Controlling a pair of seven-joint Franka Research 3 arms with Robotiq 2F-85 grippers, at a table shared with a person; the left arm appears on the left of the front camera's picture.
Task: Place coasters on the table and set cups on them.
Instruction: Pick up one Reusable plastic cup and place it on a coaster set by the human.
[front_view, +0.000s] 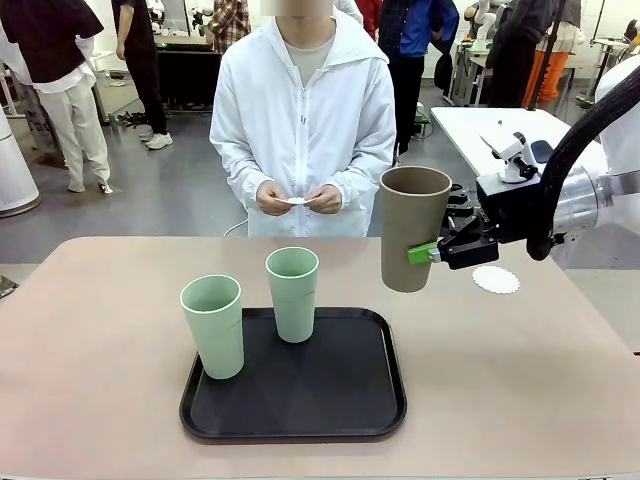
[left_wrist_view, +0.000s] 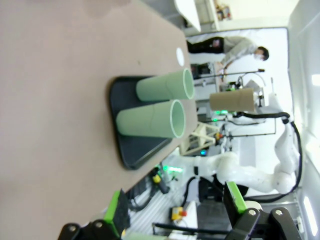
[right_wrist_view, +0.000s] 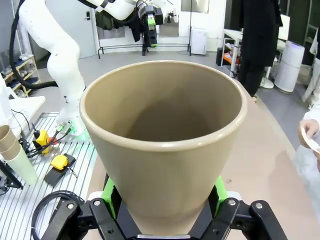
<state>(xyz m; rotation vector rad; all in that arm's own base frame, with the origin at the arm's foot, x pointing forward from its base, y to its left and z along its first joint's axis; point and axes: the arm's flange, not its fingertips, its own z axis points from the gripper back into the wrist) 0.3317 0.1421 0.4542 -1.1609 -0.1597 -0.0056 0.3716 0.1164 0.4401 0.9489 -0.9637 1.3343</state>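
Your right gripper (front_view: 425, 252) grips the brown cup (front_view: 412, 228) aloft, right of the tray (front_view: 300, 400)
Your left gripper (left_wrist_view: 175, 207) gapes empty; both green cups (front_view: 212, 325) stand on the tray; one coaster (front_view: 496, 279) lies on the tabletop (front_view: 90, 350) right of the tray; beyond, the person's hands (front_view: 272, 197) hold another

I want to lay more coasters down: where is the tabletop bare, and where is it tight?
Bare: the wide table stretch left of the tray; the strip beyond the tray; the corner right of the tray, nearer the robot than the coaster. Tight: beside that coaster, where the right claw holds the brown cup aloft.
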